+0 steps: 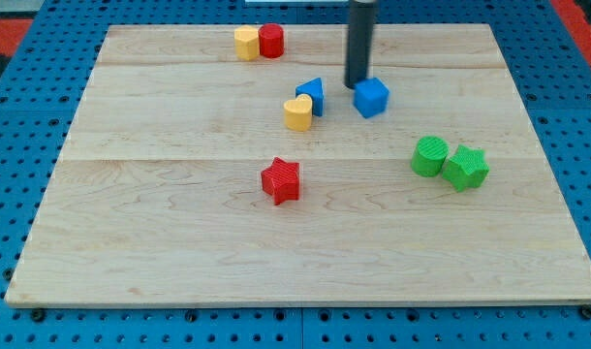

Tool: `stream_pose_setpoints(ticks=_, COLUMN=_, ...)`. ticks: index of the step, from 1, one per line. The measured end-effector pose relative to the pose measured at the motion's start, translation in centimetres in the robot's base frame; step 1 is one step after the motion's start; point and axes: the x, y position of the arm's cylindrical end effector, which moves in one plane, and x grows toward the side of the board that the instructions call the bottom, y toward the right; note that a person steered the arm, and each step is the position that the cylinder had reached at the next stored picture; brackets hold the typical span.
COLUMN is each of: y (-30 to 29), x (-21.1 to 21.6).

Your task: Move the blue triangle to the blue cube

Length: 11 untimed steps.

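The blue triangle (312, 94) sits on the wooden board (179, 242) above centre, touching a yellow heart (298, 112) at its lower left. The blue cube (371, 97) lies a short gap to the triangle's right. My rod comes down from the view's top; my tip (357, 84) rests just at the cube's upper left edge, between the triangle and the cube, closer to the cube.
A yellow block (246, 43) and a red cylinder (270, 41) touch each other near the view's top. A red star (281, 180) lies at centre. A green cylinder (430, 156) and a green star (465, 167) sit together at the right.
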Motion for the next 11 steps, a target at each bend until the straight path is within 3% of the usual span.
stream_pose_setpoints(ticks=1, y=4.5, x=3.4)
stream_pose_setpoints(ticks=2, y=5.6, x=3.1)
stream_pose_setpoints(ticks=4, y=-2.9, x=-2.6)
stream_pose_setpoints(ticks=6, y=-12.2, x=-1.9)
stream_pose_setpoints(ticks=7, y=-5.7, x=0.5)
stream_pose_setpoints(ticks=8, y=-3.6, x=0.5)
stream_pose_setpoints(ticks=11, y=-4.7, x=6.0)
